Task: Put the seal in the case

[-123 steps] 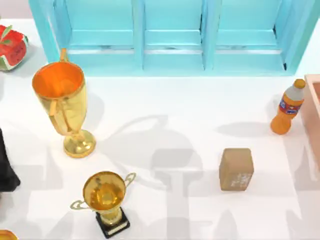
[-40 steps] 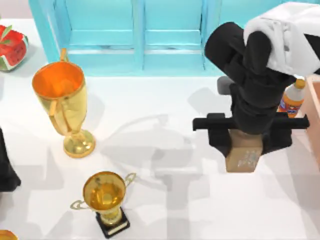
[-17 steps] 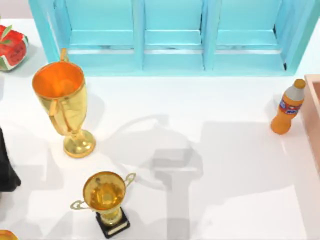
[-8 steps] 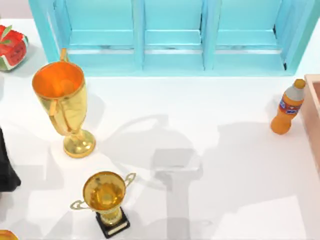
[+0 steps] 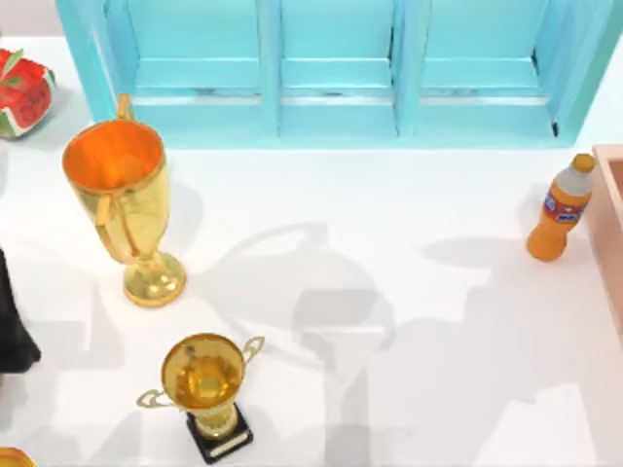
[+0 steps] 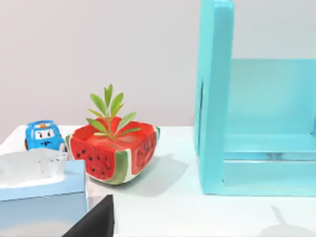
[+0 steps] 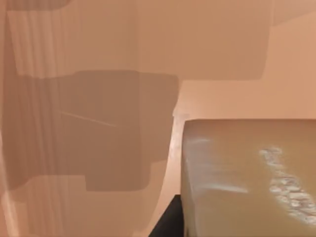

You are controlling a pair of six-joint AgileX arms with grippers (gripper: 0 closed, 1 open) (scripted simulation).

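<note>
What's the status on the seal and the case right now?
Seal close under the right wrist camera, pinkish case surface behind it. Case wall at the table's right edge, orange bottle beside it. Left arm parked at the left edge.

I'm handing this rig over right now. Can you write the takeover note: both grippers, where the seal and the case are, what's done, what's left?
Left arm: parked at the table's left edge.
Right gripper: its wrist view looks down over the seal against pinkish-tan surfaces that look like the inside of the case. A dark part sits beside the seal, so it may be gripped; the fingers cannot be made out.
Case: at the table's right edge, beside the orange bottle.
Done: seal is off the table and at the case.
Left: confirm it rests inside, release if held, pull the right arm back.
</note>
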